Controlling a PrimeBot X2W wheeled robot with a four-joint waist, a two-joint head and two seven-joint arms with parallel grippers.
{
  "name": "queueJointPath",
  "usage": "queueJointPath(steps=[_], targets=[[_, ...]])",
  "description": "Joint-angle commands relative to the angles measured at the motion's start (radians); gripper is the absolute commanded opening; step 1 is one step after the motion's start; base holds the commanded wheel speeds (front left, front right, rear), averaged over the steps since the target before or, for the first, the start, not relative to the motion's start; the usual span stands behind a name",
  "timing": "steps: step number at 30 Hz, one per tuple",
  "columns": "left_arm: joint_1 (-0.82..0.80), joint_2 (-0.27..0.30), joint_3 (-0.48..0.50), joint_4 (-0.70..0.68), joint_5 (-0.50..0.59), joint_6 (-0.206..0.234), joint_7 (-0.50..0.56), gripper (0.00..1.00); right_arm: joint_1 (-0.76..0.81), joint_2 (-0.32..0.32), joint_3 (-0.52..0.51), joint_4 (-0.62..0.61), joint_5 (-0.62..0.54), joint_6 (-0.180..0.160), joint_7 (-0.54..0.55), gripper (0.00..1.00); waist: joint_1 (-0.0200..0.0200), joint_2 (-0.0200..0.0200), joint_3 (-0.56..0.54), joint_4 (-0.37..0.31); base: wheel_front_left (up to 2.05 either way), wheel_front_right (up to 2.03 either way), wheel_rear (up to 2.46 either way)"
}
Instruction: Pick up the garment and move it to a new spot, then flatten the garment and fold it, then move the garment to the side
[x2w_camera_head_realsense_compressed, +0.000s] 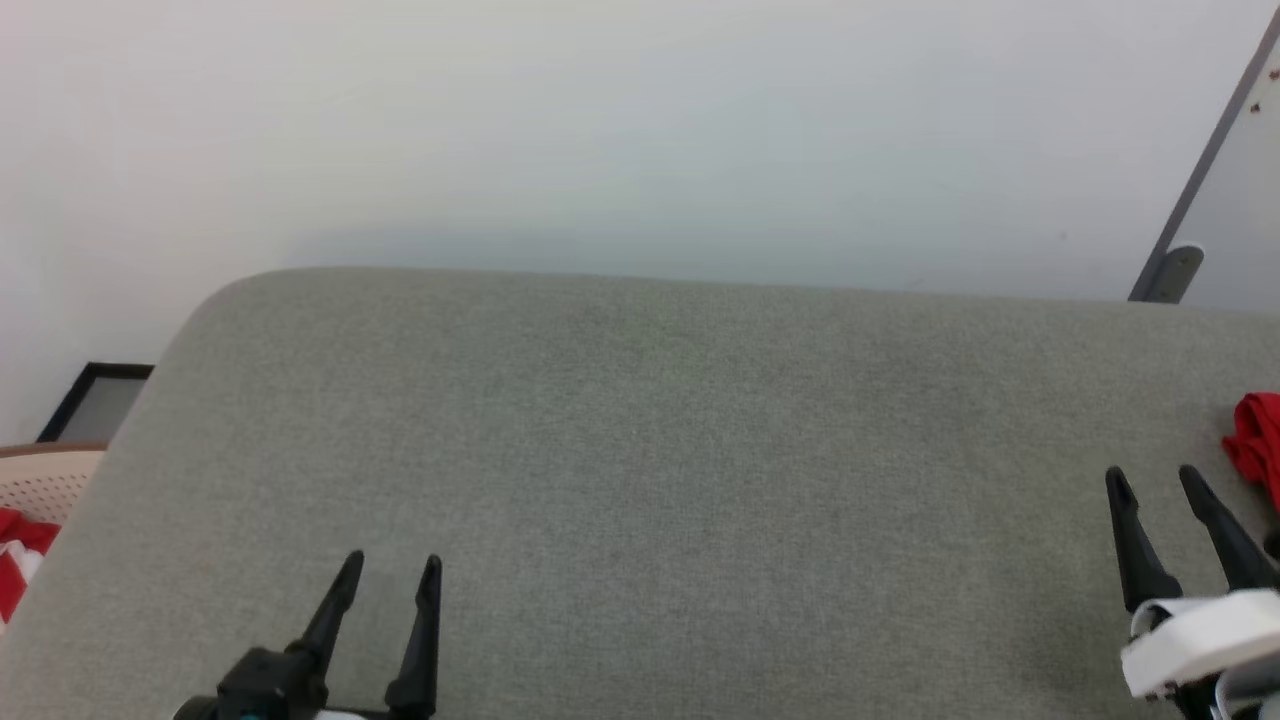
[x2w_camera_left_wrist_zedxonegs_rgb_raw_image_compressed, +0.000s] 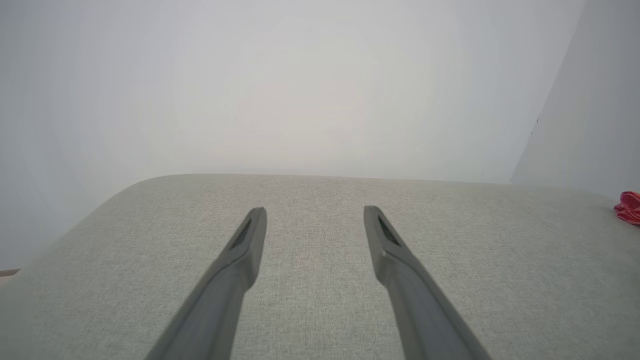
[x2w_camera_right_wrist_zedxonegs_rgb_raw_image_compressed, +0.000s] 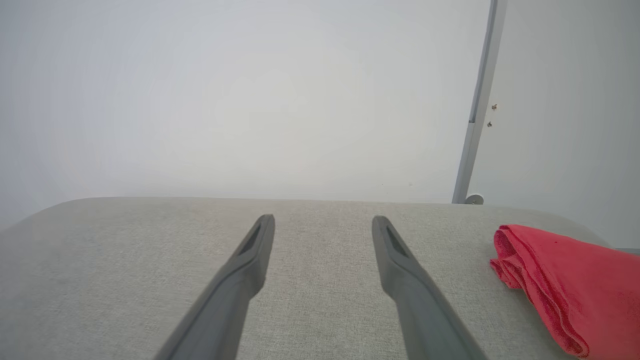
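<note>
Garment (x2w_camera_right_wrist_zedxonegs_rgb_raw_image_compressed: 565, 280) — red, folded, at the cushion's (x2w_camera_head_realsense_compressed: 640, 450) right edge. Our left gripper (x2w_camera_head_realsense_compressed: 393, 558) and right gripper (x2w_camera_head_realsense_compressed: 1150, 474) — both spread wide, empty, over the cushion. We judge the set-aside step done; next, we only need to keep clear.

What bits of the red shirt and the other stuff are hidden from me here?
- The garment, right wrist view: the right edge cuts it off; no sleeves or collar visible.
- Head view: a red scrap of it beside the right pincer, cut by the right edge.
- Red-and-white cloth in the basket, head view: cut by the left edge; what it is cannot be told.
</note>
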Motion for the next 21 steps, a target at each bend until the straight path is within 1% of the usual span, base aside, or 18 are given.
queueJointPath(steps=[1,6,10,17,21], targets=[[0.022,-0.001,0.001,-0.007,-0.003,-0.003,-0.001,1.00,0.044,0.014,-0.028,-0.037,-0.014,-0.002,-0.004,1.00,0.0000,0.0000,-0.016,0.009,0.00,0.00,0.00],[0.062,0.002,-0.007,-0.028,-0.009,-0.003,-0.001,1.00,0.125,0.041,-0.080,-0.125,-0.032,-0.002,-0.004,1.00,0.0000,0.0000,-0.023,-0.005,0.00,0.00,0.00],[0.080,0.001,-0.009,-0.040,-0.009,-0.003,-0.001,1.00,0.163,0.056,-0.113,-0.167,-0.046,-0.002,-0.004,1.00,0.0000,0.0000,-0.024,-0.009,0.00,0.00,0.00],[0.102,-0.003,-0.016,-0.069,-0.003,-0.003,-0.001,1.00,0.252,0.086,-0.182,-0.250,-0.060,-0.002,-0.002,1.00,0.0000,0.0000,-0.026,0.004,0.00,0.00,0.00],[0.108,-0.001,-0.015,-0.078,-0.006,-0.003,-0.001,1.00,0.289,0.106,-0.204,-0.292,-0.064,-0.002,0.005,1.00,0.0000,0.0000,-0.023,0.011,0.00,0.00,0.00]])
